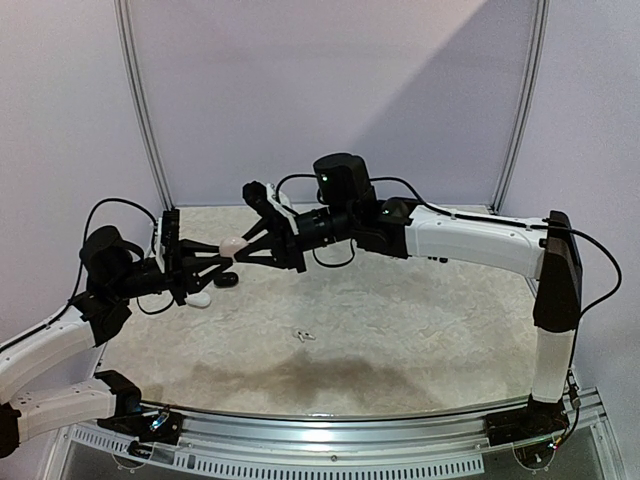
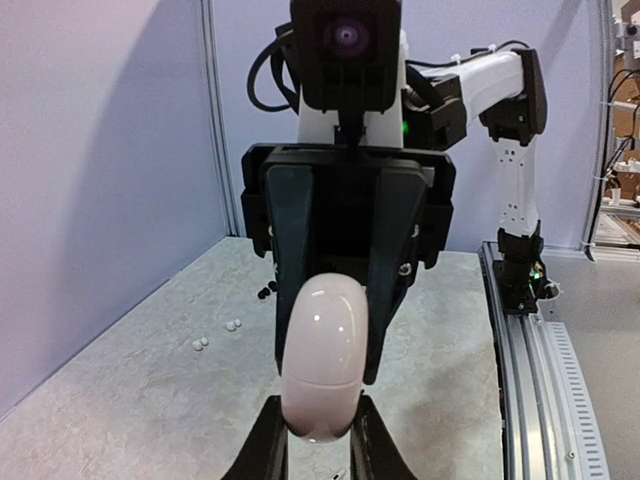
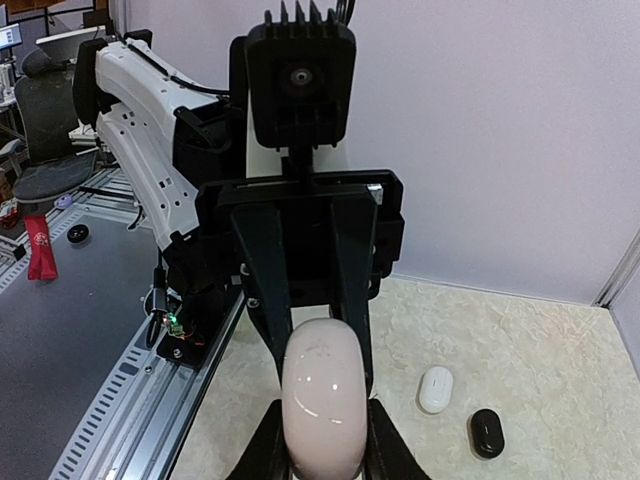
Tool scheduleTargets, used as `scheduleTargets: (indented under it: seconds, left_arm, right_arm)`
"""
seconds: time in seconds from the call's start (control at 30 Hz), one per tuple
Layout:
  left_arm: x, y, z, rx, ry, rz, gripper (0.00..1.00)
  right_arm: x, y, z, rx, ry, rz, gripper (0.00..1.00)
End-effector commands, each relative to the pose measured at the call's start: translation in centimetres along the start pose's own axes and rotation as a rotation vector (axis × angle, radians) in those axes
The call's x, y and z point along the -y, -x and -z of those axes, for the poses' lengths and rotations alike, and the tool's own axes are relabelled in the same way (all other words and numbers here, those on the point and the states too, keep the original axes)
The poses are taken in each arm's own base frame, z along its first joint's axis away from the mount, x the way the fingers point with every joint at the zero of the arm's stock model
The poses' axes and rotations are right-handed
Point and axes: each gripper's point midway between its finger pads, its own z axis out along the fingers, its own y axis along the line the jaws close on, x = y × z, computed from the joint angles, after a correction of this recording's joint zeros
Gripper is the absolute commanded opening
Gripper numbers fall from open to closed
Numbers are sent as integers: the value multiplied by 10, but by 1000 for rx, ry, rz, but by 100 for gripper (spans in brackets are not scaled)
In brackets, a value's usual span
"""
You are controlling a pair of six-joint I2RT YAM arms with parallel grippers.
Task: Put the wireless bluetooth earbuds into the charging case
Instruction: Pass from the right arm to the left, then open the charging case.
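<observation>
A pale pink charging case (image 1: pixel 232 243) hangs in the air between both arms, lid closed. My left gripper (image 2: pixel 318 428) is shut on one end of the pink case (image 2: pixel 322 355), and the right gripper's dark fingers (image 2: pixel 290 240) clamp the far end. In the right wrist view my right gripper (image 3: pixel 325 445) is shut on the pink case (image 3: pixel 325 400). Tiny white earbuds (image 2: pixel 200 343) lie in pairs on the table, with a black pair (image 2: pixel 268 290) further back. From above, the left gripper (image 1: pixel 222 260) and right gripper (image 1: pixel 243 252) meet at the case.
A white case (image 3: pixel 436 389) and a black case (image 3: pixel 487 433) lie on the marbled tabletop (image 1: pixel 400 330) below the left gripper. A small white piece (image 1: pixel 303 336) lies mid-table. Walls enclose the back, and a metal rail (image 1: pixel 330 430) runs along the near edge.
</observation>
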Motion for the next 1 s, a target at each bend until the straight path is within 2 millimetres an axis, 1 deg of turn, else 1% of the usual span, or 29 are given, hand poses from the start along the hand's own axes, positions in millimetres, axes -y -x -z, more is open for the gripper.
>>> scheduleTargets:
  seconds: [0.0,0.03,0.07,0.1,0.17,0.37,0.5,0.67,0.87,0.97]
  left_arm:
    - [10,5,-1,21,-34,-69,0]
    - [9,5,-1,22,-30,-82,0]
    - [10,4,0,21,-29,-97,0]
    - [11,2,0,17,-32,-115,0]
    - [11,-1,1,8,-31,-153,0]
    - [15,-12,2,-43,-51,-245,0]
    - [16,-28,3,-101,-58,-261,0]
    - [19,-42,4,-150,-76,-307,0]
    - [20,-49,6,-171,-82,-342,0]
    - [22,-50,7,-172,-88,-343,0]
  right_arm:
    - [11,-7,-6,-20,-49,-29,21]
    - [14,-7,-6,-19,-62,-31,33]
    - [15,-6,-6,-18,-73,-34,42]
    - [17,-4,-5,-15,-86,-35,48]
    - [20,-4,-4,-14,-102,-43,53]
    - [25,-4,-4,-19,-134,-48,54]
    - [30,-1,-2,-17,-158,-44,52]
    - [33,0,-2,-23,-173,-49,51]
    - [38,-1,2,-23,-175,-80,50]
    - [42,-5,4,-29,-180,-100,50]
